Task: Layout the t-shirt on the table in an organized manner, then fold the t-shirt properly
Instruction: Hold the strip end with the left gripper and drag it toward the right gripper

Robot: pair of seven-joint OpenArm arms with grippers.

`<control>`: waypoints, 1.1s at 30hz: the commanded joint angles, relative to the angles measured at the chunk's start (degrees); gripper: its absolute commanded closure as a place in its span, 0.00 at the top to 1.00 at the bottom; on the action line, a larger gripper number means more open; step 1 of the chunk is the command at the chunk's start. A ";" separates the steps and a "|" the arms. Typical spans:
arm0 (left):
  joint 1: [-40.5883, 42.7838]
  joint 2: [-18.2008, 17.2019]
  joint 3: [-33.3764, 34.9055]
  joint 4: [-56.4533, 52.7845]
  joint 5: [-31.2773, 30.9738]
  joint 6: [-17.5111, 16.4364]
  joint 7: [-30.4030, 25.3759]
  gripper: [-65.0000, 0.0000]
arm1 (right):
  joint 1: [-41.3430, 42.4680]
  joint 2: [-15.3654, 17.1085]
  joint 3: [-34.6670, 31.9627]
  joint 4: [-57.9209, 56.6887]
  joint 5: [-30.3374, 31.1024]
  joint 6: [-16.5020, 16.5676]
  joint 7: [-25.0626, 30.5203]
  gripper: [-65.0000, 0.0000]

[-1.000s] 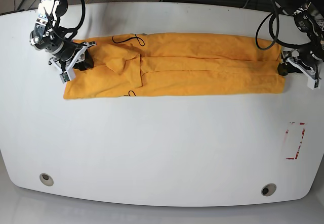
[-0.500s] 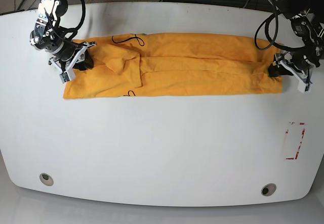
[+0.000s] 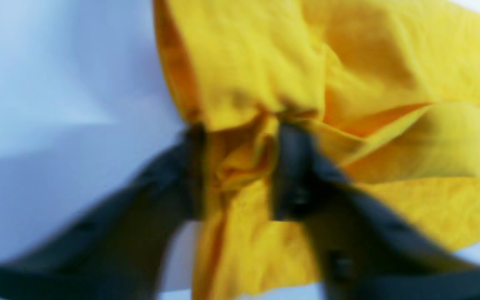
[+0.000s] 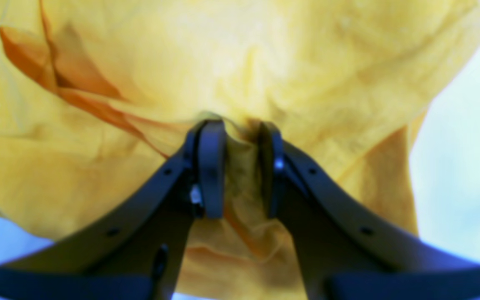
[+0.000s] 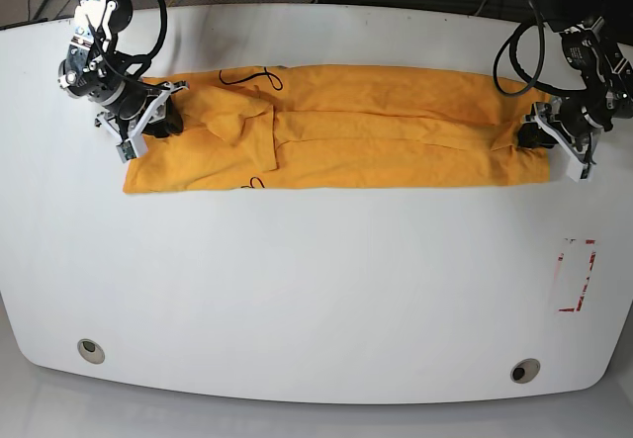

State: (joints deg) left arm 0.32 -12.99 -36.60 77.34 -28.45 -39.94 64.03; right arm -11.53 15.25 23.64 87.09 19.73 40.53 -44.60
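- The t-shirt (image 5: 336,127) lies as a long orange-yellow band across the upper part of the table (image 5: 316,280) in the base view, already folded lengthwise into a narrow strip running from upper left to upper right.
- The right gripper (image 5: 150,120), at the upper left of the base view, is clenched on the shirt's left end; its wrist view shows a pinch of cloth bunched between the two dark fingers (image 4: 211,166).
- The left gripper (image 5: 542,136), at the upper right of the base view, has its fingers (image 3: 290,166) on either side of a gathered wad of the shirt's right end. The wrist picture is blurred, but cloth fills the gap between them, so it reads as a grasp.
- The cloth looks light, soft and limp: it wrinkles and puckers wherever it is pinched and will sag between two held points.
- Several layers are stacked at each end, so a hold should take all the layers together at the short edges, or the lower ones may slip out and undo the lengthwise fold.
- The glossy tabletop will likely let the strip slide easily when dragged.
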 commanded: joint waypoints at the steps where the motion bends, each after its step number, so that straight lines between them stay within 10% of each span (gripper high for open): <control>1: 0.17 -0.50 0.34 0.15 1.24 -0.06 2.04 0.14 | -0.47 0.54 0.05 -0.19 -2.45 -0.53 -4.15 0.21; 23: 7.20 -1.29 11.85 23.45 1.68 -0.06 1.86 0.06 | -0.73 0.62 -0.21 -0.19 2.47 -0.53 -4.15 0.21; 33: 8.87 -1.47 23.81 35.41 13.28 -0.06 1.86 0.05 | -0.73 0.62 -0.21 -0.28 2.47 -0.53 -4.15 0.21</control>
State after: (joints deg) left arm 9.65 -13.82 -13.85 110.78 -16.64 -39.97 66.43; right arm -11.84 15.53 23.64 86.89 23.99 40.07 -45.60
